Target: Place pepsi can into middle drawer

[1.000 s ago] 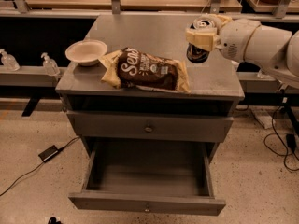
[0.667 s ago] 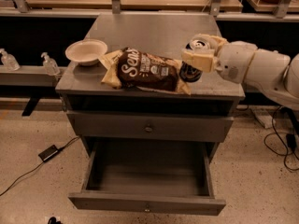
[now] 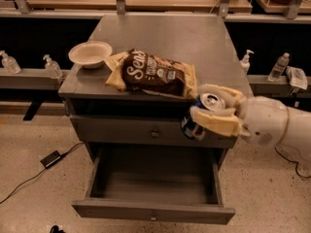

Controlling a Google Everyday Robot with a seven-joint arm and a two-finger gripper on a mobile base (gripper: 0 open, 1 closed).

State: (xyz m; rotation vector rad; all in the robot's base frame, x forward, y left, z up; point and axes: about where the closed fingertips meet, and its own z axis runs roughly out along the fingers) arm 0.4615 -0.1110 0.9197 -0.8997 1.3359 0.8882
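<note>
My gripper [image 3: 210,108] comes in from the right and is shut on the pepsi can [image 3: 200,116], a dark-blue can with a silver top. The can hangs tilted in front of the cabinet's closed upper knobbed drawer [image 3: 146,131], just off the top's front right edge. The middle drawer [image 3: 153,211] is pulled open below it, wide, shallow and grey, with a small knob on its front. The can is above the drawer's right part and well clear of its floor.
A brown chip bag [image 3: 154,74] lies on the cabinet top [image 3: 165,33] near the front edge, right beside the gripper. A white bowl [image 3: 90,53] sits at the top's left edge. A cable and power brick [image 3: 50,158] lie on the floor to the left.
The gripper has carried the can from above the cabinet top's right side forward and down, past the front edge, to in front of the upper drawer over the open drawer.
</note>
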